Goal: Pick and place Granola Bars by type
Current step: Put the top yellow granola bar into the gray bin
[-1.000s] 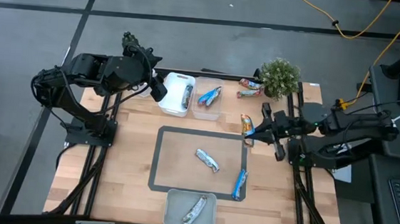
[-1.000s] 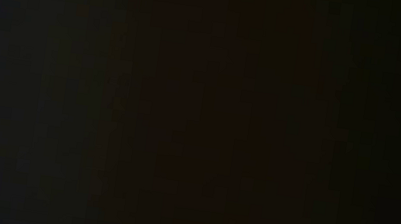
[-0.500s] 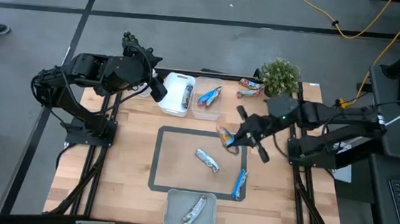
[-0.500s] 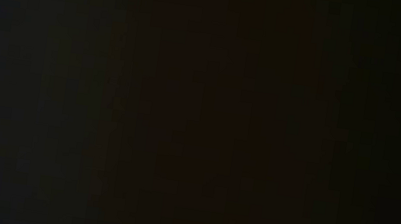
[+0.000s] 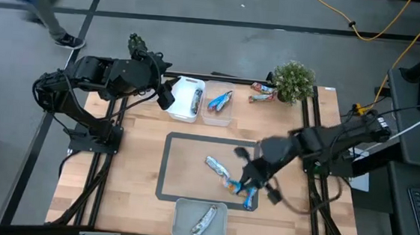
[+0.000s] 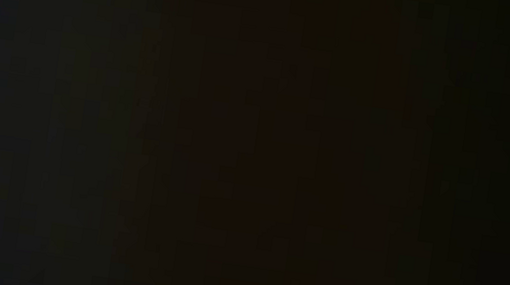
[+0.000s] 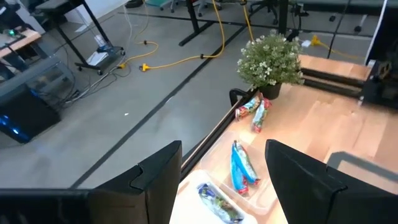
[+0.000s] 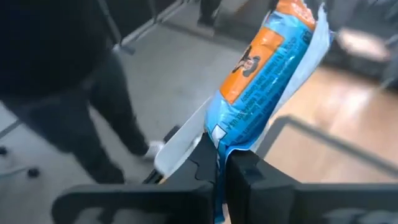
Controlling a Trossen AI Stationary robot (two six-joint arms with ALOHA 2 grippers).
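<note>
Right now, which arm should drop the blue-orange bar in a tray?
Right. The right gripper is already shut on the blue-orange bar over the taped rectangle. The left gripper waits open and empty by the far trays.

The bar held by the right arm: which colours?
Blue with orange, clearest in right wrist view.

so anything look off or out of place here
The low view is fully black, so it shows nothing. Two bars lie loose on the table beside the plant, outside any tray. Otherwise the right gripper is shut on a blue bar, and the left gripper waits open by the far trays.
</note>
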